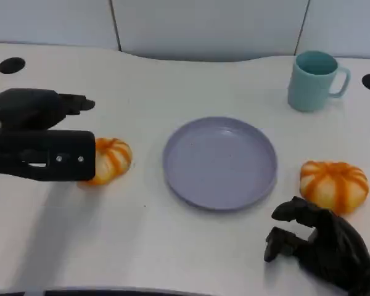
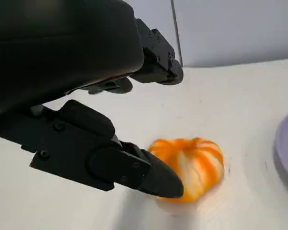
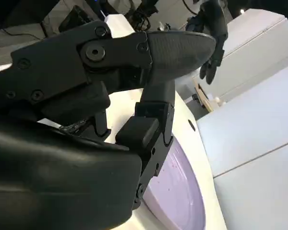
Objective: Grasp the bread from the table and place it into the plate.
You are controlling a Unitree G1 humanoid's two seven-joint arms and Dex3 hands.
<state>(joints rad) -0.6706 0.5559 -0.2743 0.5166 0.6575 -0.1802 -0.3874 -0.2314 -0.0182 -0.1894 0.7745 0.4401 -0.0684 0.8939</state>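
On white table (image 1: 191, 246): plate (image 1: 220, 163), mug (image 1: 314, 81).

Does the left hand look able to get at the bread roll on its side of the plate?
Probably yes: the left hand hovers open right beside the bread roll, with nothing between them.

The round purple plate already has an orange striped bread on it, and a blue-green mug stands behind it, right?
Not quite. The round purple plate holds nothing; in the head view, one orange striped bread lies left of it, another right. The blue-green mug does stand behind.
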